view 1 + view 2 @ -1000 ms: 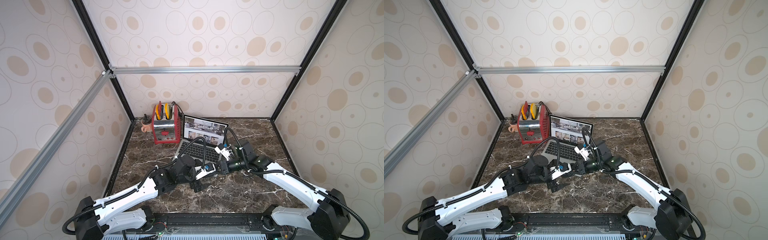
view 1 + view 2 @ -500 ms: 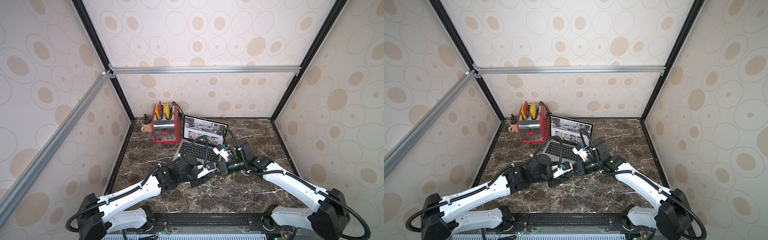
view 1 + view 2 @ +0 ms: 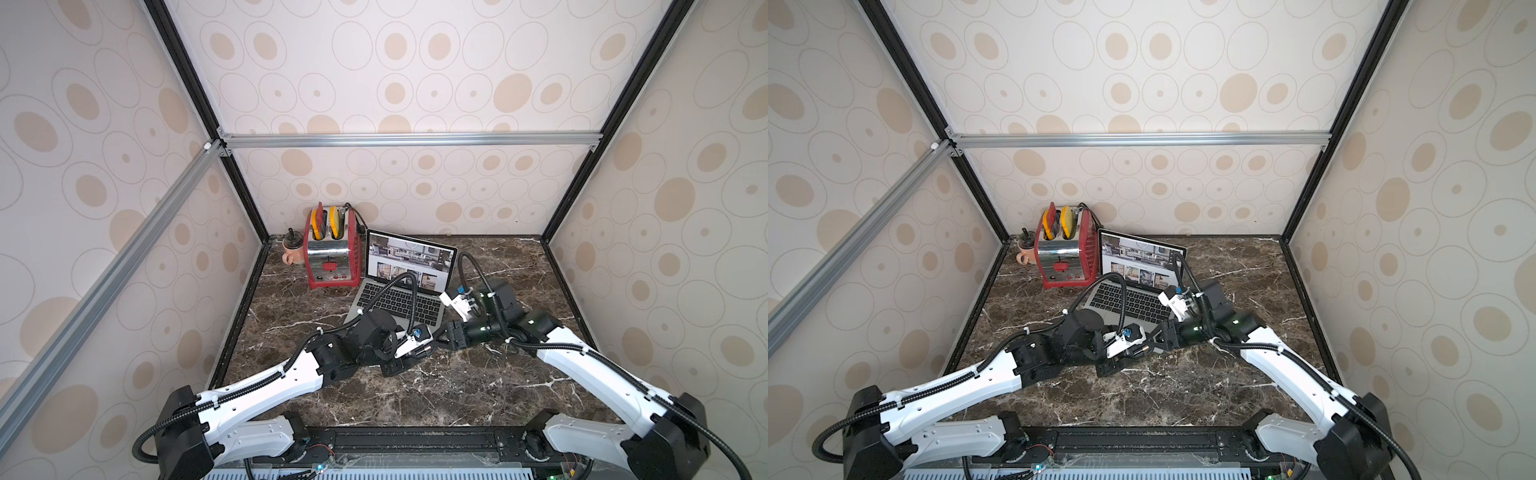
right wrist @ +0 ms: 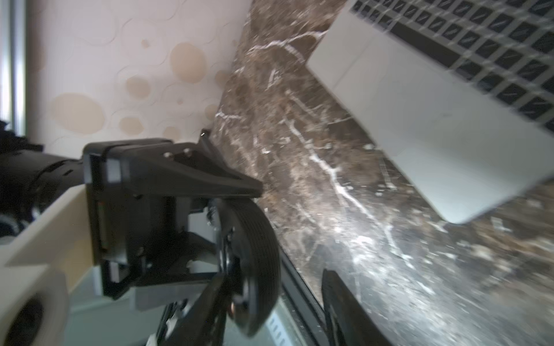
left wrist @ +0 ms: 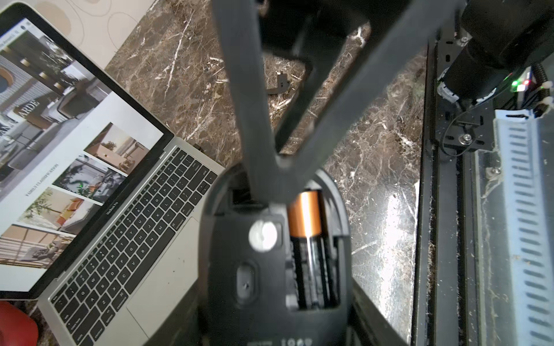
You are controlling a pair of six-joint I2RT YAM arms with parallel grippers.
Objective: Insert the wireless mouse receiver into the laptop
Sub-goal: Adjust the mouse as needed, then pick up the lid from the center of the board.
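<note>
neighbouring laptop [image 3: 386, 301]: toaster [image 3: 328, 251], mug [image 3: 291, 254], held mouse [image 5: 269, 254]

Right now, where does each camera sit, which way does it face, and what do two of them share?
Top views: high above the robot's base, facing down and forward at the laptop and toaster; left arm and right arm show.
Left wrist: on the left arm, facing along the left gripper at the underside of the mouse and its battery.
Right wrist: on the right arm, facing across the table at the left gripper and mouse; right gripper shows.
Shared: both wrist views show laptop and mouse.
</note>
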